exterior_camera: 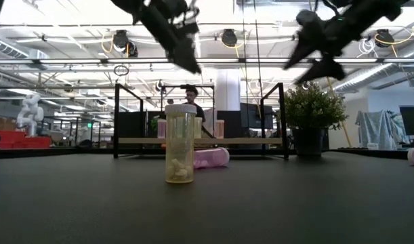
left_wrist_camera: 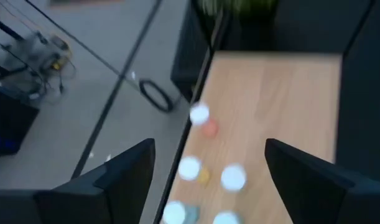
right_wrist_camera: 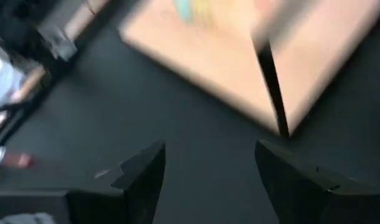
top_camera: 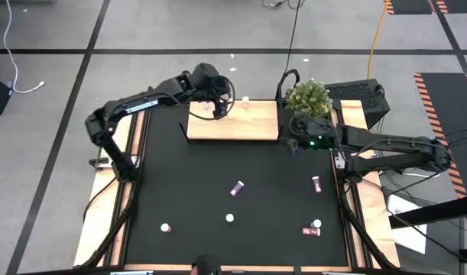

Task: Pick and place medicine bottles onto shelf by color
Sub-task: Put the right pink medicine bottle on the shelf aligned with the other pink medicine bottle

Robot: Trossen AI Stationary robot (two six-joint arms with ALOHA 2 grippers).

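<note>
- While the left hand point(top_camera: 218, 103) hangs over the far left corner of the shelf point(top_camera: 248, 128), its fingers stand spread with nothing between them; in its wrist view the white caps of small bottles point(left_wrist_camera: 233, 177) show right below the gap, lined along the board's edge.
- That looks like a drop-off spot: the bottles on the shelf cluster at that far edge, so the open fingers fit a release, though I can't read the colours of that group well from above.
- Over on the other side, the right hand point(top_camera: 293, 145) hovers above the table point(top_camera: 187, 191) just off the shelf's near right corner, fingers apart and empty too; its wrist view shows bare black surface and the shelf's dark end bracket point(right_wrist_camera: 272, 93).
- Out on the table, plenty left to sort: a magenta bottle point(top_camera: 237, 187) lying on its side mid-table, a white-capped one point(top_camera: 230, 218) standing near it, another point(top_camera: 166, 228) toward the near left, a pink one point(top_camera: 316, 183) on the right, and a pair point(top_camera: 312, 228) at the near right.
- Low view has a yellowish bottle point(exterior_camera: 179, 144) upright up close.
- My read: the pink one on the right sits handiest for the right arm.
</note>
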